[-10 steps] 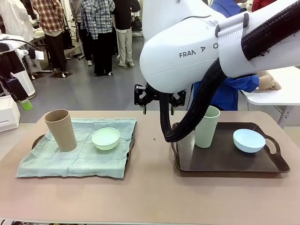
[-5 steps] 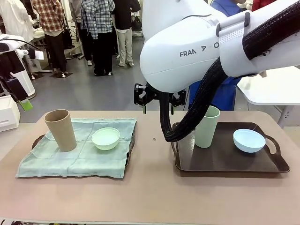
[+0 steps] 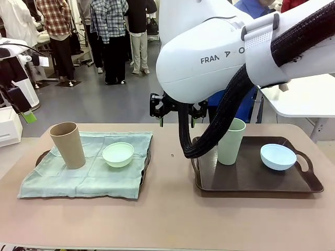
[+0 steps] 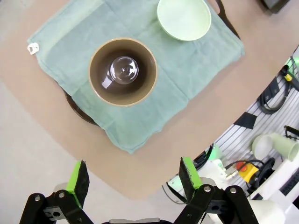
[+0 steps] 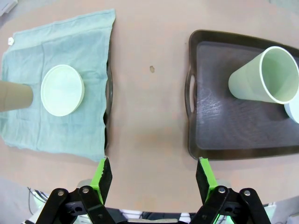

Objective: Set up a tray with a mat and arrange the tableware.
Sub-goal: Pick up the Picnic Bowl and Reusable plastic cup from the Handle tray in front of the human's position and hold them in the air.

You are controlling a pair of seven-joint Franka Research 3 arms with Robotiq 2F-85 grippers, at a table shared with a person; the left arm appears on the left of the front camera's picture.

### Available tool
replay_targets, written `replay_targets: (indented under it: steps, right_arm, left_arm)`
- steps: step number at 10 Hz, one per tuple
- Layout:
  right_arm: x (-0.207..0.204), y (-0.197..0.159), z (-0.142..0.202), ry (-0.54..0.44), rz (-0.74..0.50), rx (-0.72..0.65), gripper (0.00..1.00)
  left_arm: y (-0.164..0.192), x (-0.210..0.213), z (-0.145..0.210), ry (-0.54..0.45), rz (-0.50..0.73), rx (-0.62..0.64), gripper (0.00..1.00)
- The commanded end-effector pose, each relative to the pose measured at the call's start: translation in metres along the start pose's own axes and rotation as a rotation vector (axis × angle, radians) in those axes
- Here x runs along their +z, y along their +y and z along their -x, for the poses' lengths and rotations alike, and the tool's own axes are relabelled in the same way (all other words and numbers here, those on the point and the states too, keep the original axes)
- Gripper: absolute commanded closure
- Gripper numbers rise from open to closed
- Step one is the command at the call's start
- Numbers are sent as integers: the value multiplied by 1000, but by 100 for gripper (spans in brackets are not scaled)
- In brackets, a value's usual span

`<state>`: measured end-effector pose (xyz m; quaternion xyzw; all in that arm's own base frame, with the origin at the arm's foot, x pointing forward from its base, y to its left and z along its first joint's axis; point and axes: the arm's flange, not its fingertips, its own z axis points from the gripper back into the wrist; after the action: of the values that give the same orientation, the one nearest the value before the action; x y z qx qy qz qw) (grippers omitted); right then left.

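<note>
A tan cup [image 3: 68,145] and a mint green bowl [image 3: 118,154] stand on a green mat [image 3: 78,180] that covers the left tray [image 3: 147,157]. The bare dark right tray [image 3: 251,180] holds a sage green cup [image 3: 231,141] and a light blue bowl [image 3: 278,157]. My right gripper [image 3: 177,123] hangs open high over the table's middle; in its wrist view the right gripper [image 5: 154,179] looks down between the mat [image 5: 60,46] and the right tray [image 5: 219,135]. The left gripper [image 4: 134,177] is open and empty, high up by the table's left edge.
A bare strip of tabletop [image 3: 170,172] lies between the two trays. The big white right arm [image 3: 209,52] hides much of the far side. A white side table [image 3: 309,99] stands at the back right, a white box [image 3: 8,128] at the far left.
The person's blue sleeve and hand that rested on the white side table have drawn back out of sight. Both grippers and the tableware have not moved.
</note>
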<state>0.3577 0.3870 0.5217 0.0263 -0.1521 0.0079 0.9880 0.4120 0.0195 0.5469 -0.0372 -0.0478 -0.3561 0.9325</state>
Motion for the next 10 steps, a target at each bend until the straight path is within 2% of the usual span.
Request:
replay_targets:
  steps: [1, 3, 4, 5, 6, 8, 10]
  right_arm:
    - [1, -1, 2, -2, 5, -4, 7]
    - [0, 0, 0, 0, 0, 0, 7]
    - [4, -15, 6, -7, -30, 5, 7]
    - [7, -33, 12, -13, -55, 11, 7]
    - [12, -57, 13, -15, -86, 4, 7]
    - [23, -118, 20, -11, -178, 16, 7]
    - [35, -174, 34, -28, -258, 30, 7]
  left_arm:
    - [-1, -1, -1, -9, -4, 11, 0]
    - [0, 0, 0, 0, 0, 0, 0]
    - [-4, -2, 2, 16, 11, -39, 0]
    - [-5, -1, 3, 27, 40, 50, 0]
    - [-12, 7, 3, -16, 136, 86, 0]
    - [-21, 14, 6, -62, 158, 112, 0]
    - [-22, 17, 7, -96, 230, 123, 0]
